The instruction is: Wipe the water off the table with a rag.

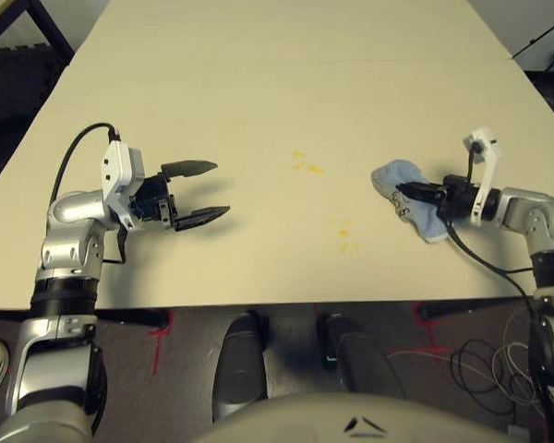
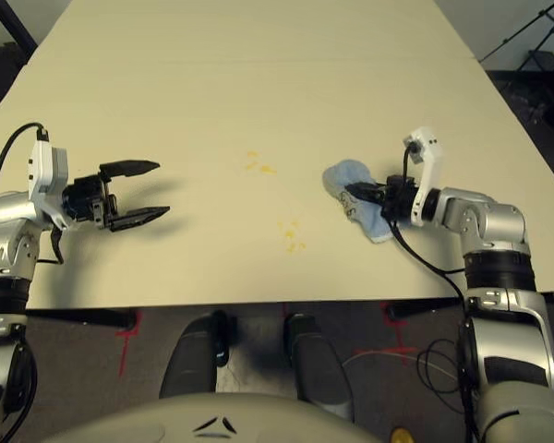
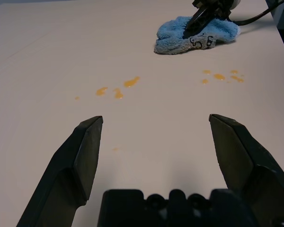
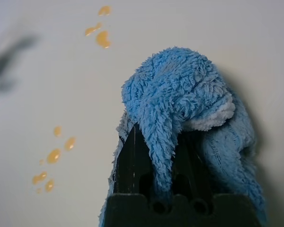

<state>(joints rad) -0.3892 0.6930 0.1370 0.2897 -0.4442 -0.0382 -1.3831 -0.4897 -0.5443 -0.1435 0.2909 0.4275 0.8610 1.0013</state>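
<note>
Rag: one light blue terry rag with white trim and a dark squiggle, bunched on the table's right side, part of it lifted into a fold.
Right end effector: your right end effector is clenched on the rag; in the right wrist view the cloth is pinched between the black fingers and drapes over them.
Water: two clusters of yellow-orange drops. The far one sits mid-table, left of the rag; the near one lies closer to the table's near edge, left of the rag and nearer you. Both are apart from the cloth, neither touched by it.
Table: one pale cream table, a thin seam running across its far half.
Left end effector: your left end effector is released, fingers spread wide, low over the table's left side, well apart from both clusters and holding nothing.
Step in hand: judging by the grip, the rag is secured and wiping has not reached the drops.
Next move: press the rag flat and drag it left across the near cluster, then the far one. Keep it down so it mops rather than skims.
Count: one rag, two water clusters, two end effectors.
</note>
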